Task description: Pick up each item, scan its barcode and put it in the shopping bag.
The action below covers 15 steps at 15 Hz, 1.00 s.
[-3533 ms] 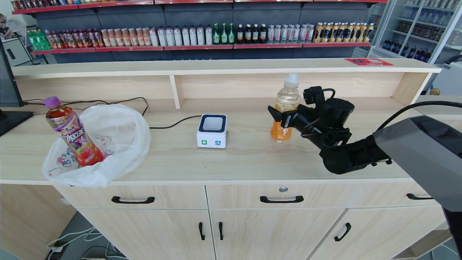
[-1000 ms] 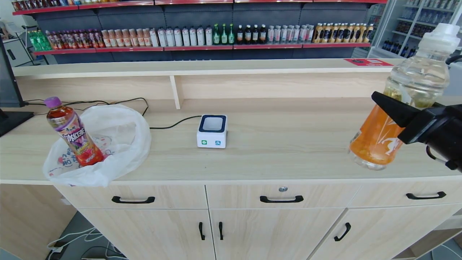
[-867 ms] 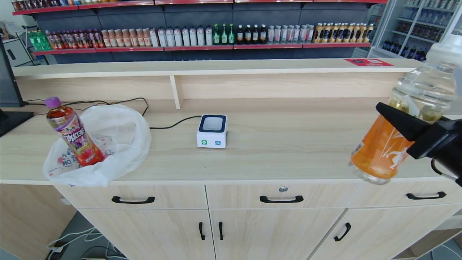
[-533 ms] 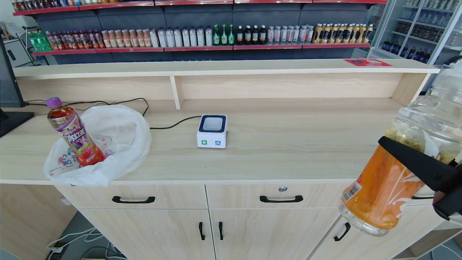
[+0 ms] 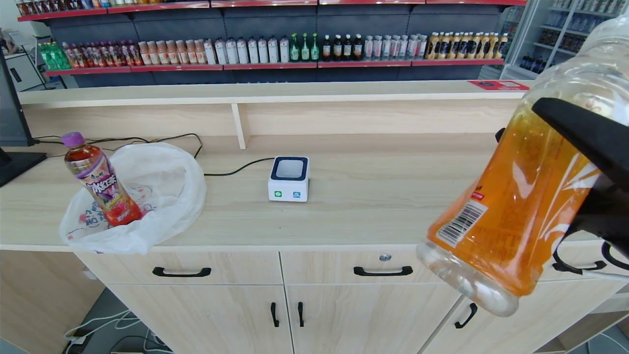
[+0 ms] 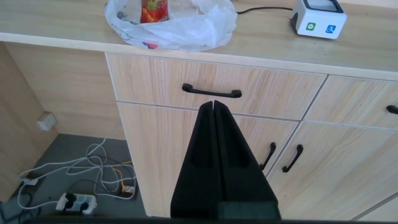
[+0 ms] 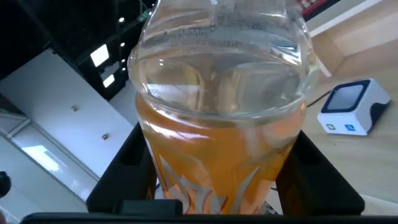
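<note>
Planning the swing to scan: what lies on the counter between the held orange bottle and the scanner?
Nothing: in the head view, bare counter separates the scanner and the orange bottle.

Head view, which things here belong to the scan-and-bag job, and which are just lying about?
Job:
orange drink bottle, held in the right end effector
scanner
shopping bag
red drink bottle, in the bag

Lying about:
black cable
monitor
shelf bottles behind the counter

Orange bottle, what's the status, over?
Right gripper shut on orange bottle, held tilted, barcode showing. Left gripper shut, low by the drawers. Nothing blocks the scanner.
</note>
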### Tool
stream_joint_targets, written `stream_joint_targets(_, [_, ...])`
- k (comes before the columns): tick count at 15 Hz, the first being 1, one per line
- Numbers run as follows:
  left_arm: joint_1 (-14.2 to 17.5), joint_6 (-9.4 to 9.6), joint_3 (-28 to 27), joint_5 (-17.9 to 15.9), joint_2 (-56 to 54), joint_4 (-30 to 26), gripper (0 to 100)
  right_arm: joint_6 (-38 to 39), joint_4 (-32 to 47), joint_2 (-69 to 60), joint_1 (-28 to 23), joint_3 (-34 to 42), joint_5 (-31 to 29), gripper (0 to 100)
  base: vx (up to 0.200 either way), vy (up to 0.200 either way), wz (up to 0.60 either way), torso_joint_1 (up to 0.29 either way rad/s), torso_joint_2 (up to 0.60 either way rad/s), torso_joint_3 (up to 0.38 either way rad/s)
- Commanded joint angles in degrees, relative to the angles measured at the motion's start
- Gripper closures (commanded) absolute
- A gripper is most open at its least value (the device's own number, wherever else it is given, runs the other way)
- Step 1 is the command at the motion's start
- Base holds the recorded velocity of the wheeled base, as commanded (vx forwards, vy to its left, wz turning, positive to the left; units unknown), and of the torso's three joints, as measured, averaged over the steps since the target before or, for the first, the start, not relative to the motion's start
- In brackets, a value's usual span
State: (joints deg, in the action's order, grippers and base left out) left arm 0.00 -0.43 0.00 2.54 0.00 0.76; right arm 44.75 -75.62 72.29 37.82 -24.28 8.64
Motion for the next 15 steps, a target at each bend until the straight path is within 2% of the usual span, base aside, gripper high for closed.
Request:
stream_joint_targets(1, [0.0, -0.01, 0.0, 0.01, 0.09, 0.04, 100, 2.62, -6.47, 7.78, 1.47, -0.85, 1.64, 100, 0.0, 0.0, 0.0, 0.0, 0.0, 0.0])
stream_joint_targets(3, [0.0, -0.01, 0.0, 0.01, 0.09, 0.04, 100, 3.59, -13.85, 14.19, 1.56, -1.73, 1.73, 100, 0.0, 0.0, 0.0, 0.0, 0.0, 0.0])
stream_joint_targets(6, [0.0, -0.01, 0.0, 0.01, 0.09, 0.04, 100, 3.94, -14.38, 14.9, 1.74, -2.26, 1.64, 100, 0.0, 0.0, 0.0, 0.0, 0.0, 0.0])
stream_joint_targets(9, [0.0, -0.01, 0.0, 0.01, 0.0, 0.04, 100, 9.83, -14.38, 10.77, 1.74, -1.73, 1.82, 100, 0.0, 0.0, 0.0, 0.0, 0.0, 0.0])
stream_joint_targets(12, [0.0, -0.01, 0.0, 0.01, 0.09, 0.04, 100, 12.29, -14.38, 9.1, 1.74, 0.99, 1.82, 100, 0.0, 0.0, 0.0, 0.0, 0.0, 0.0])
stream_joint_targets(15, [0.0, -0.01, 0.0, 0.01, 0.0, 0.04, 100, 19.41, -14.38, 5.67, 1.74, 1.52, 1.82, 100, 0.0, 0.0, 0.0, 0.0, 0.0, 0.0])
